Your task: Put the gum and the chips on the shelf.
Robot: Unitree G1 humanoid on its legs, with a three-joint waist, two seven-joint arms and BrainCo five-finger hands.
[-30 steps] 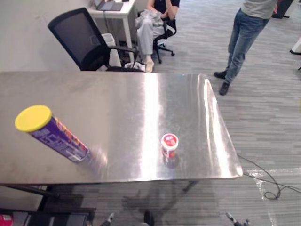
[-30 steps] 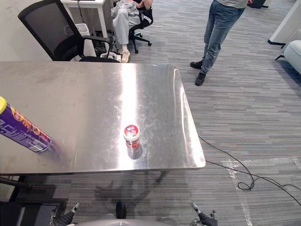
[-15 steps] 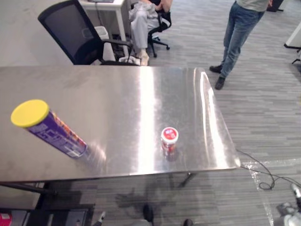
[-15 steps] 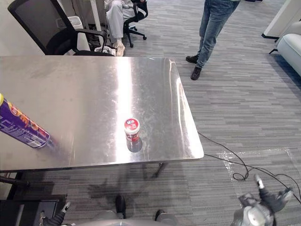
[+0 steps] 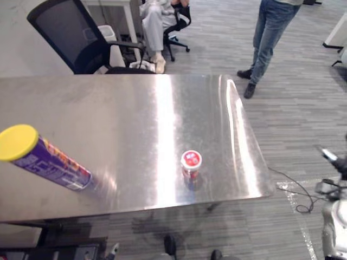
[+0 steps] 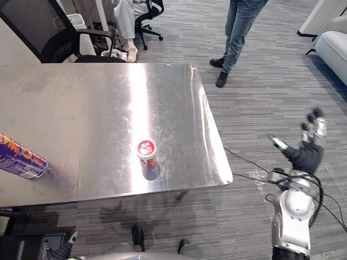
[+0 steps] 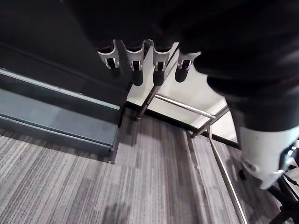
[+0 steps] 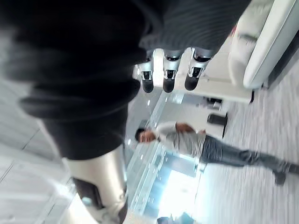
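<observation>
Steel table (image 5: pixel 135 108) across foreground, bright glare streak down middle. Grey striped carpet (image 6: pixel 260 81) all round. Black mesh office chair (image 5: pixel 65 32) at far edge, white bin (image 5: pixel 107 33) beside it. Beyond: standing person (image 5: pixel 267 32) in jeans, seated person (image 5: pixel 154 16). Pale sofa (image 6: pixel 333 49) at right.

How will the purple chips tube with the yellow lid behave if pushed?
The purple chips tube with yellow lid stands on end on the steel table; tall and narrow, it probably tips if pushed high. Once down, its round body likely rolls.
</observation>
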